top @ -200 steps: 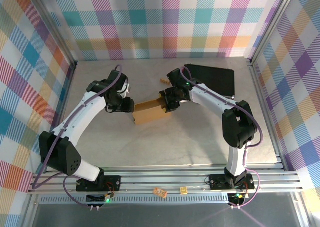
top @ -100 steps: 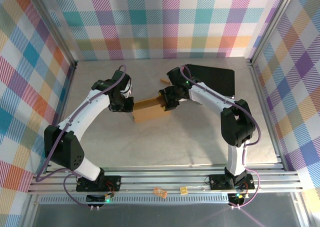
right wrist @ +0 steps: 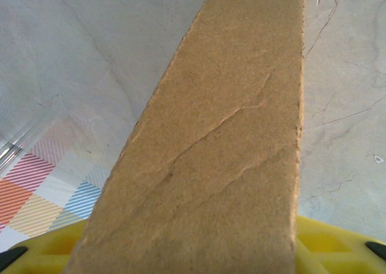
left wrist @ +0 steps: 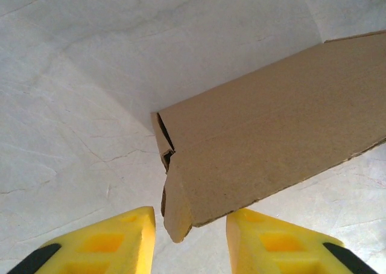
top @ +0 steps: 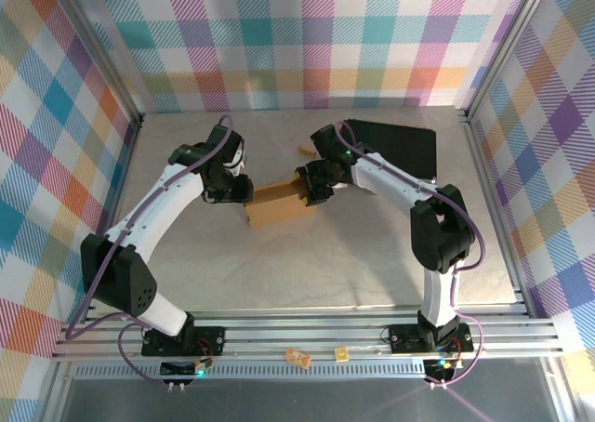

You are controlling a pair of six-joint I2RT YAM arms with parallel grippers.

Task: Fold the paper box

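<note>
Paper box [top: 277, 208]: plain brown cardboard, fibrous matte surface, sharp folded corner

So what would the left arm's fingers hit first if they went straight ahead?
The paper box: its near corner sits right between the yellow fingers, seemingly not yet touching either one.

Paper box [top: 279, 206], partly folded, near mid-table [top: 279, 283].
Plain brown corrugated cardboard forming a shallow oblong that lies slantwise, left end nearer the table's near edge, right end farther back. At its left corner the panels meet with an open seam.
</note>
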